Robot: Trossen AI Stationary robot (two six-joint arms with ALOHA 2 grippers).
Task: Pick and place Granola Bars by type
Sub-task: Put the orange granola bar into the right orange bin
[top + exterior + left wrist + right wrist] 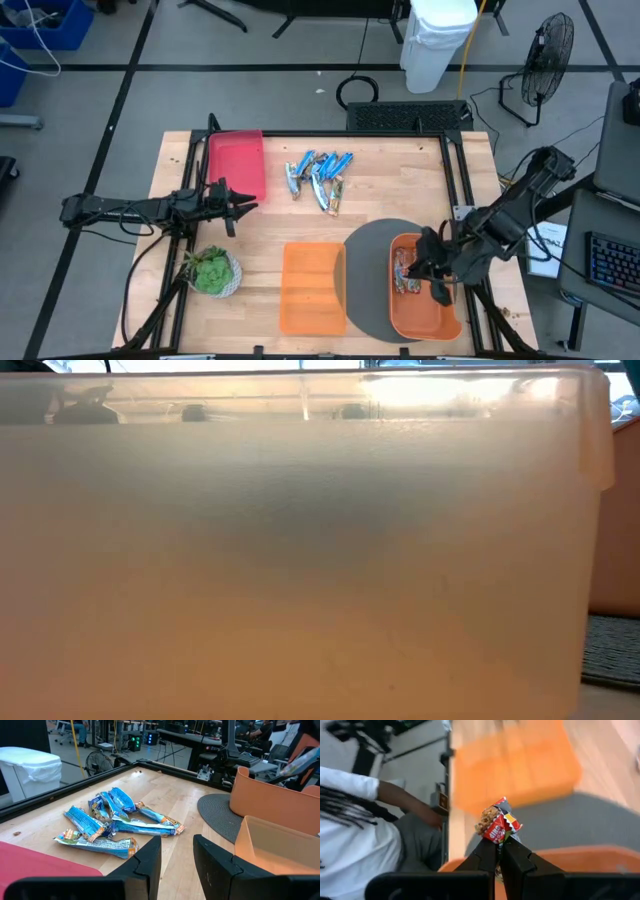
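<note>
1. Wooden tabletop (pixel 380 200) in black frame, lab floor around; white bin and floor fan beyond far edge. A person in a white top shows in the right wrist view, off the table.
2. Progress, my read: early-to-mid. Pile of blue foil-wrapped granola bars (pixel 318 178) lies loose at far-centre of table, unsorted. A few bars already sit in the orange round-cornered plastic tub (pixel 425 318) on the dark grey round mat (pixel 368 250), front right.
3. Right gripper (pixel 500 851) hangs over that orange tub, fingers pinched tight on a red-wrapped granola bar (pixel 499 826), bar sticking up past the tips. Looks like a drop-off not yet done.
4. Left gripper (pixel 177 851) hovers at left side near the red flat plastic tray (pixel 238 160), fingers apart by a narrow gap, holding nothing, pointed toward the blue pile.
5. Containers: red tray looks bare; the pale orange rectangular bin (pixel 312 285) at front centre looks bare too; its wall fills the low view, nothing seen inside. Orange tub contents: approx 2-3 bars, types too small to tell.
6. Green leafy plant in white bowl (pixel 212 271) front left, not part of sort.
</note>
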